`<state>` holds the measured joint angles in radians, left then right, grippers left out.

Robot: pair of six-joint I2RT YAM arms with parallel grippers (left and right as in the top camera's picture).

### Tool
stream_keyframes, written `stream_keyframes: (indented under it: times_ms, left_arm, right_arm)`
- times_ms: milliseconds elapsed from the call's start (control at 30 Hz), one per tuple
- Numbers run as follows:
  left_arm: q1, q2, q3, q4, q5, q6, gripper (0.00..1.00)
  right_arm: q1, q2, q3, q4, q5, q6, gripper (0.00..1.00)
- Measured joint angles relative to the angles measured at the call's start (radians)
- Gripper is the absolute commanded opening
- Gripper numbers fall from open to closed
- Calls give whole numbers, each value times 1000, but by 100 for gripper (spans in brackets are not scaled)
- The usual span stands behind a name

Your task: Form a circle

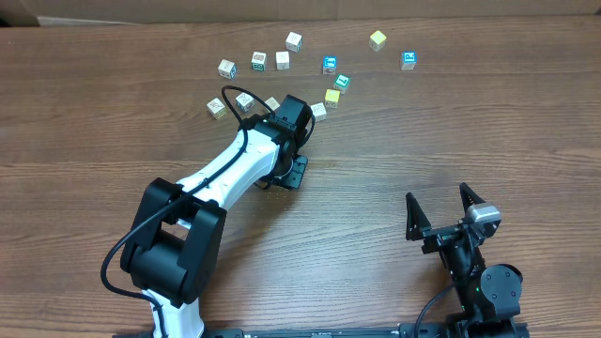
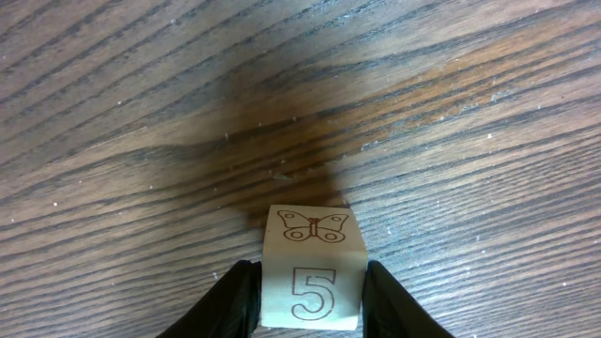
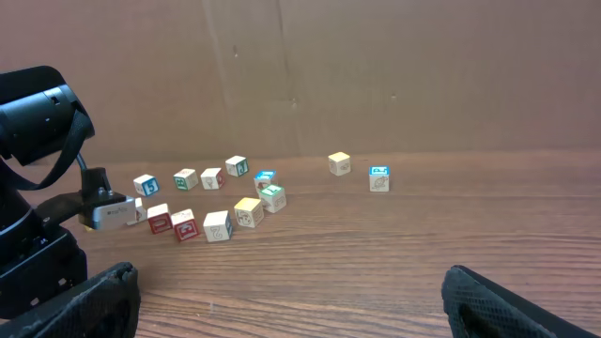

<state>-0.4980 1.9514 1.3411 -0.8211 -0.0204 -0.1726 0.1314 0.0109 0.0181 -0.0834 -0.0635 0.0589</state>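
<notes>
Overhead, the wooden bench (image 1: 470,113) carries the left arm (image 1: 225,169), which reaches toward its middle. At the far side a rough circle (image 1: 283,60) of little blocks lies as a loose oval, its long axis running left to right. The right gripper (image 1: 438,195) stands spread wide. The left gripper (image 2: 312,291) pinches one block (image 2: 313,268) on the bench, butterfly on a side face and the 5 facing the wrist.
</notes>
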Motion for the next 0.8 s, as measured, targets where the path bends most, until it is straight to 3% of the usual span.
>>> stream_keyframes:
  times_ms: [800]
  left_arm:
    - [0, 0, 0, 15, -20, 0, 26]
  right_arm:
    - [0, 0, 0, 0, 0, 0, 100]
